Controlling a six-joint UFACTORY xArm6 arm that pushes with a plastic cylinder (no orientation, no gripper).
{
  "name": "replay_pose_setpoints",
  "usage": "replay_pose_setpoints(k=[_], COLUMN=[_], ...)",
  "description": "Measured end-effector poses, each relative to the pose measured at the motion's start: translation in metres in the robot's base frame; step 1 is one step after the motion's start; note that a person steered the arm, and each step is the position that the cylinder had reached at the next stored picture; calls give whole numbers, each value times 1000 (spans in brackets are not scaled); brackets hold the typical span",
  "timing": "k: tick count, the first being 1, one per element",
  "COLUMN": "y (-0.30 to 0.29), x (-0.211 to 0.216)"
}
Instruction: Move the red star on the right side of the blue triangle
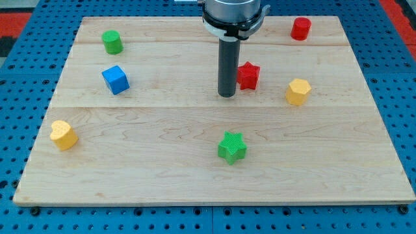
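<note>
My tip sits just right of centre in the upper half of the frame, planted on the wooden board with the red star just beside it on the view's right, a little toward the top. Whether rod and star actually touch I cannot tell — they are at least very close. There are no fingers on this rig to open or close; the rod only pushes.

The task names a blue triangle, but the only blue piece I can see is the blue block at upper left, which reads more like a cube from here. That is not the reference; the triangle is probably hidden behind my arm.

My tip stands between star and blue block, so a push from here would drive the star further right. To bring it back left I would need to come around to the star's right flank.

The yellow block sits near that flank, which leaves little room to swing around.
</note>
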State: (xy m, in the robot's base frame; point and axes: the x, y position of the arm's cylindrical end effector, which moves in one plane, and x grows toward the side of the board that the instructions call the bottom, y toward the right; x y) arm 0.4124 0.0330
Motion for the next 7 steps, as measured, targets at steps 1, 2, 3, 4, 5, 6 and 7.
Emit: replay_pose_setpoints(k=[1, 2, 3, 4, 5, 6, 7], y=[36, 36, 28, 27, 27, 26, 25], x=[-4, -20, -44, -60, -25, -4, -4])
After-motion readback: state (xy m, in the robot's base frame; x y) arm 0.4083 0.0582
